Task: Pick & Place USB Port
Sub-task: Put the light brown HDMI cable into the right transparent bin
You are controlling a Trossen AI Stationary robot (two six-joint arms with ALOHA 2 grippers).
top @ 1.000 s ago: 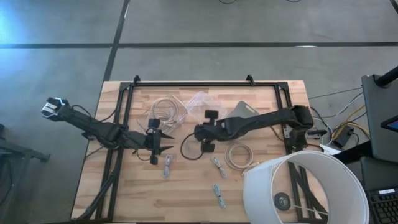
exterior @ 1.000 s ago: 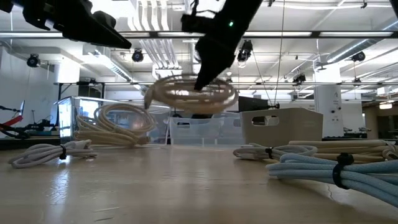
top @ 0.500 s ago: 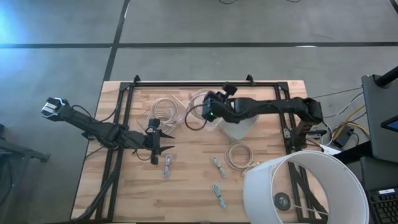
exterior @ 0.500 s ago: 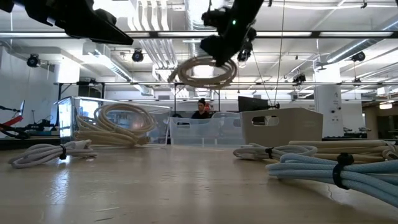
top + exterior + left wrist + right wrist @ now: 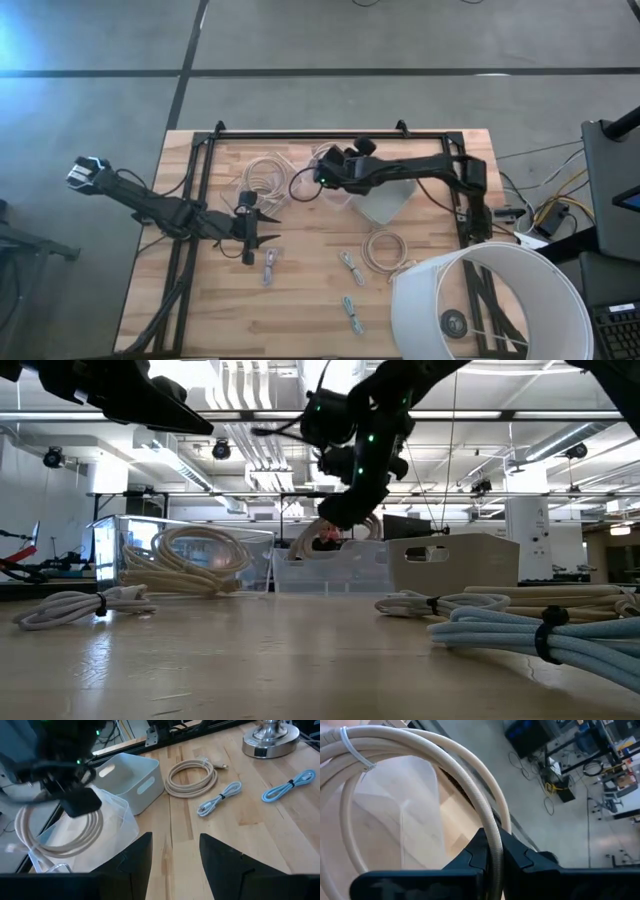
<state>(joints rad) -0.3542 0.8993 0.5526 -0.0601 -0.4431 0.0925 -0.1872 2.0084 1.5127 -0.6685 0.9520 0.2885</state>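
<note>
My right gripper (image 5: 321,180) hovers near the table's far edge and is shut on a beige coiled cable (image 5: 303,186). The coil (image 5: 60,830) hangs at the mouth of a clear plastic bin (image 5: 117,815). In the low view the gripper (image 5: 346,510) and coil (image 5: 335,532) sit just above that bin (image 5: 330,572). A second clear bin (image 5: 262,178) beside it holds another beige coil. My left gripper (image 5: 268,238) waits open over the table's left half, touching nothing. My right gripper pinches one strand of the coil's loop (image 5: 492,837) between its two fingers, which lie across the strand. The coil is lifted clear and hangs below the gripper, tilted, with its lower part (image 5: 55,851) at the clear bin's opening. A white tie (image 5: 352,747) binds its turns.
A white bin (image 5: 385,197) stands right of the clear bins. On the table lie a loose beige coil (image 5: 383,248) and several small bundled cables (image 5: 270,265) (image 5: 350,266) (image 5: 352,313). A large white lamp shade (image 5: 490,300) fills the near right corner. A black frame (image 5: 330,135) runs along the far edge.
My right gripper has carried the coil from the table's middle up and toward the far edge, then slightly left and down over the clear bin. The coil, held level a second ago, now hangs tilted and lower at the bin's mouth.
</note>
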